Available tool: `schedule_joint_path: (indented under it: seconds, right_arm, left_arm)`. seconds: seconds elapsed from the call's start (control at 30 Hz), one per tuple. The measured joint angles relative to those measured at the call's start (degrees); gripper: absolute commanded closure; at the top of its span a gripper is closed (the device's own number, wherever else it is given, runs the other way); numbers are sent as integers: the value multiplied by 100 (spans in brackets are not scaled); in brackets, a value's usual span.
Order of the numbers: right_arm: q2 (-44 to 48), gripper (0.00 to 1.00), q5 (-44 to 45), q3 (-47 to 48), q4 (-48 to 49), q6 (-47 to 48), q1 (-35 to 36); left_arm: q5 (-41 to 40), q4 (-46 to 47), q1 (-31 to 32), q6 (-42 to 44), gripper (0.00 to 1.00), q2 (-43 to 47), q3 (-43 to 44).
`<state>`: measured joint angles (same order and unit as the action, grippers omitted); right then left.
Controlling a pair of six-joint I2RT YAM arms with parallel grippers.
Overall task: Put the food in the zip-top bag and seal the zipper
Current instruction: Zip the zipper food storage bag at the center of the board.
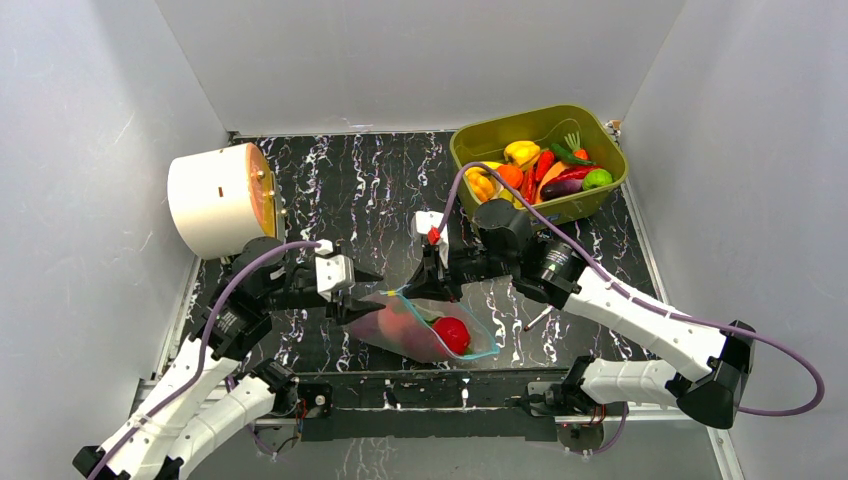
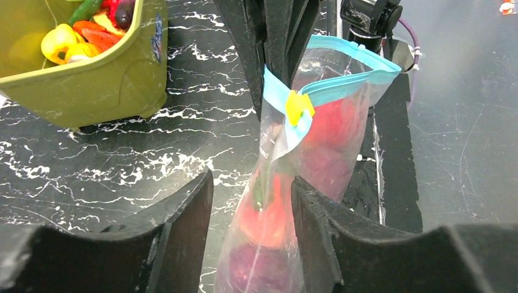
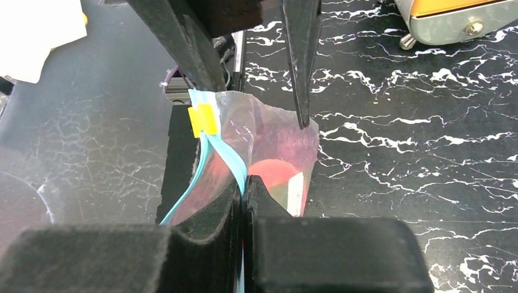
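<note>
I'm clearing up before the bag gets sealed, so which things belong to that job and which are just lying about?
Job: zip-top bag, zipper, red toy food inside the bag.
Lying about: green tub, white drum.

LIGHT bright, even, diffuse, from overhead | SHADOW soft dark band under olive tub (image 2: 91, 79), 10 o'clock of left wrist view | GLARE pale glints on zip-top bag (image 2: 342, 116); grey sheen at 3 o'clock | FOCUS top view sharp; right gripper fingers (image 3: 201, 244) soft at 6 o'clock | DISTORTION mild at wrist-view edges
</note>
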<state>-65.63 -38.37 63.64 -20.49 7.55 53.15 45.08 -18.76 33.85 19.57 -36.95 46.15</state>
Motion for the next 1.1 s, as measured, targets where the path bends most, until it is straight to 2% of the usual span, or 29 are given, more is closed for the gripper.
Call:
schedule_joint_path:
  seconds: [0.1,0.3,0.43,0.5,0.67,0.7,0.83,0.87,0.97,1.1]
  right_arm:
    - [0,100,-70,0,20,-17,0]
    - [0,100,-85,0,98,-17,0]
    - [0,100,-98,-2,105,-17,0]
    - [0,99,-101,-4,111,-20,0]
    - [0,89,50,-9,168,-131,0]
    - [0,84,96,-15,210,-175,0]
    - [111,56,310,-162,452,-356,0]
    - [142,52,339,-181,461,-413,0]
    - [332,46,511,-315,627,-551,0]
    - [472,44,560,-354,881,-785,0]
  left_arm:
    - [55,74,0,-11,72,-76,-42]
    - [103,232,0,-39,81,-98,-44]
    - [203,363,0,-120,100,-55,-81]
    - [280,413,0,-168,100,-46,-109]
    - [374,485,0,-210,100,-44,-129]
    - [356,487,0,-216,100,-39,-138]
    - [214,505,0,-249,100,13,-240]
    - [181,509,0,-264,100,28,-251]
    - [114,566,0,-269,100,81,-310]
    - [50,645,0,-310,100,129,-396]
